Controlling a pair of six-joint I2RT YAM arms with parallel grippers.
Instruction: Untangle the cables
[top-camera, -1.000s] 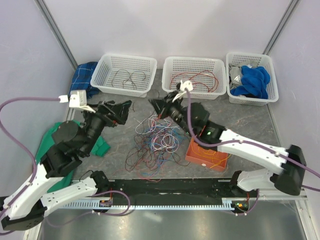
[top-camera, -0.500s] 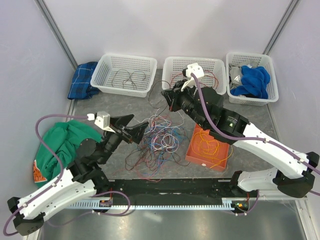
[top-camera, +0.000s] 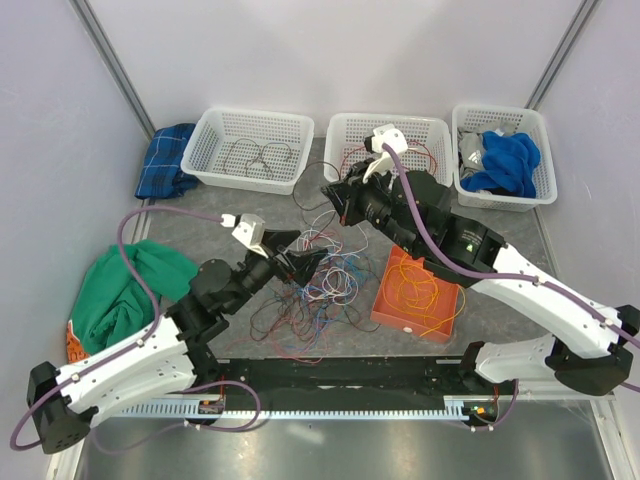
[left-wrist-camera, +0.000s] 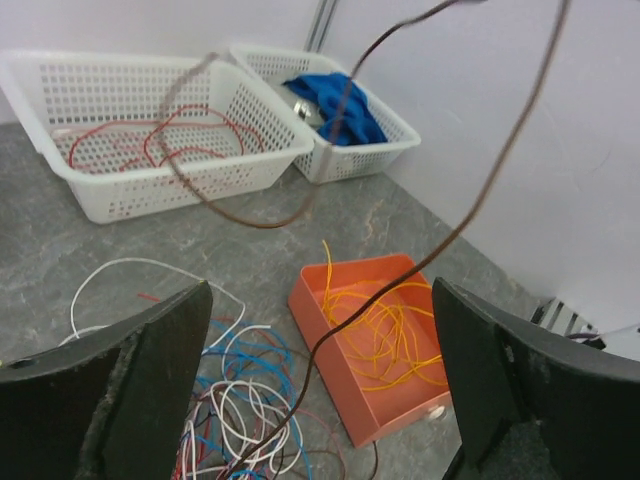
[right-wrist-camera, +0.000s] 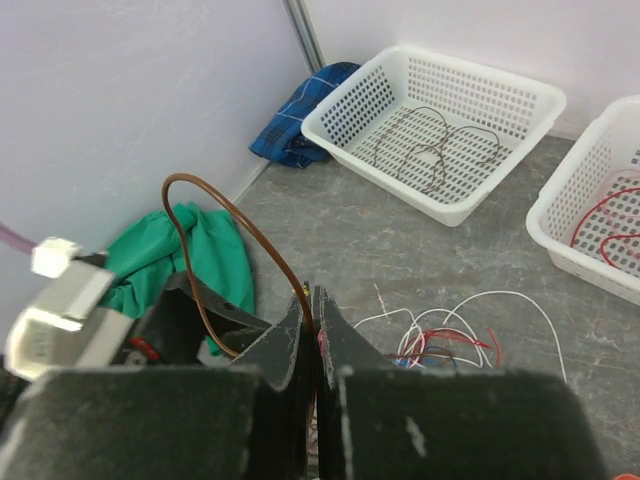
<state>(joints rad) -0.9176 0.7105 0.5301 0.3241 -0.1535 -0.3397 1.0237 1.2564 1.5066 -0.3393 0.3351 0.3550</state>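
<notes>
The cables (top-camera: 318, 283) lie in a loose tangle of blue, white, red and purple wires mid-table; they also show in the left wrist view (left-wrist-camera: 235, 400). My right gripper (top-camera: 335, 200) hangs above the tangle's far edge. In the right wrist view it (right-wrist-camera: 313, 295) is shut on a dark brown cable (right-wrist-camera: 266, 250) that loops up and left. My left gripper (top-camera: 300, 265) is at the tangle's left side, open and empty (left-wrist-camera: 320, 290). The brown cable (left-wrist-camera: 354, 317) rises from the tangle between its fingers, touching neither.
An orange tray (top-camera: 395, 318) of yellow wires sits right of the tangle. At the back stand three white baskets: dark wires (top-camera: 215, 135), red wires (top-camera: 390, 120), blue cloth (top-camera: 510, 163). A green cloth (top-camera: 125, 285) lies left, a blue plaid cloth (top-camera: 165, 160) at the back left.
My left arm has swung right and down, bringing its gripper to the tangle. My right gripper rose and moved back with the brown cable, then held nearly still.
</notes>
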